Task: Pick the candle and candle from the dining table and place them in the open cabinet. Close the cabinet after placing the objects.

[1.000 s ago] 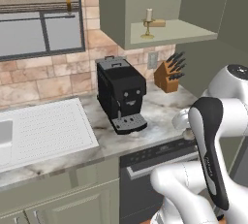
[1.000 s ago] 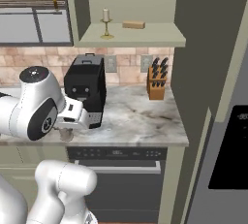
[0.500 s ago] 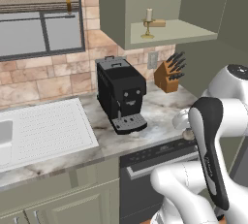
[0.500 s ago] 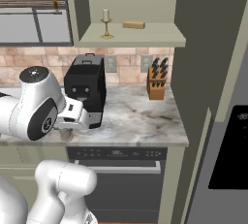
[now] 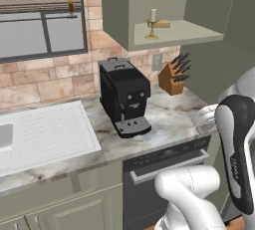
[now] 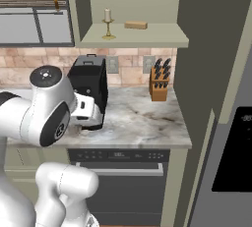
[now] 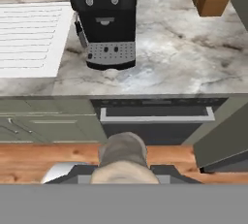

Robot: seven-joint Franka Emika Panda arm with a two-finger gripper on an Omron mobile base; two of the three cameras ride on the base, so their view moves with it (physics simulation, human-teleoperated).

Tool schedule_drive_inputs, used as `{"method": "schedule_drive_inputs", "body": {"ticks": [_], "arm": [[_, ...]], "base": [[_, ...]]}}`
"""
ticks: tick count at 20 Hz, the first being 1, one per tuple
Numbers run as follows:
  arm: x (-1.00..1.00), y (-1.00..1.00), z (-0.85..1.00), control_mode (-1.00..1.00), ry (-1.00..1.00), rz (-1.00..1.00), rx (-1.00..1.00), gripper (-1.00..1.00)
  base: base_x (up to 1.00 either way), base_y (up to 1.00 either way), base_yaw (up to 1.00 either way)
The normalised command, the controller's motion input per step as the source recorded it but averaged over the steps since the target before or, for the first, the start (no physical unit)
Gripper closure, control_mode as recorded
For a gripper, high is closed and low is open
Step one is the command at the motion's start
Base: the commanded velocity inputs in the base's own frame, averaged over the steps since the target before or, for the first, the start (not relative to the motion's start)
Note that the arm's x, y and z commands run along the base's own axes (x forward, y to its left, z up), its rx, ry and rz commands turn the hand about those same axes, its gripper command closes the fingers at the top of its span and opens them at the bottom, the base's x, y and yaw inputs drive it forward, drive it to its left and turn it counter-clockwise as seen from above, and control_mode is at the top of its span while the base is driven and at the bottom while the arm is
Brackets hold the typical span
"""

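- My gripper (image 7: 123, 169) is clamped on the stubby pale-grey candle (image 7: 123, 152). In the hand view it sits between my fingertips, low in the frame, over the wooden floor in front of the counter.
- The cream candle on its gold holder (image 5: 153, 24) already stands on the shelf of the open cabinet (image 5: 199, 31), near the left side, with a small tan block (image 6: 136, 25) just beside it.
- Step in hand, as I judge it: carrying the second candle up to that shelf. One candle appears placed; this one and the door remain.
- My hand is held in front of the counter, above the level of its top. The black coffee machine (image 5: 124, 97) and the knife block (image 5: 173, 74) stand on the marble counter (image 5: 169, 112) under the cabinet.
- To do this well, I should rise between coffee machine and knife block before reaching in.
- The free shelf space lies to the right of the tan block; I judge that the safest spot, well apart from the gold holder, which looks top-heavy and easy to tip.
- I should keep the candle upright, set its base flat on the shelf, then release and back straight out.
- The cabinet door (image 6: 206, 39) stands open; I must place the candle deep enough for it to shut.
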Motion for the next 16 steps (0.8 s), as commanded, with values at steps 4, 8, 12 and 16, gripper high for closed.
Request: {"method": "schedule_drive_inputs", "body": {"ticks": [4,8,12,16], "arm": [[0.01,-0.42,0.86,-1.0,-0.18,0.1,0.14,1.0],[0.03,-0.17,0.76,-1.0,-0.13,0.05,0.11,1.0],[0.03,0.02,0.44,-1.0,-0.07,0.0,0.01,1.0],[0.03,0.16,0.29,-1.0,-0.1,0.0,0.0,1.0]], "base": [[0.0,0.0,0.0],[0.0,0.0,0.0],[0.0,0.0,0.0],[0.0,0.0,0.0]]}}
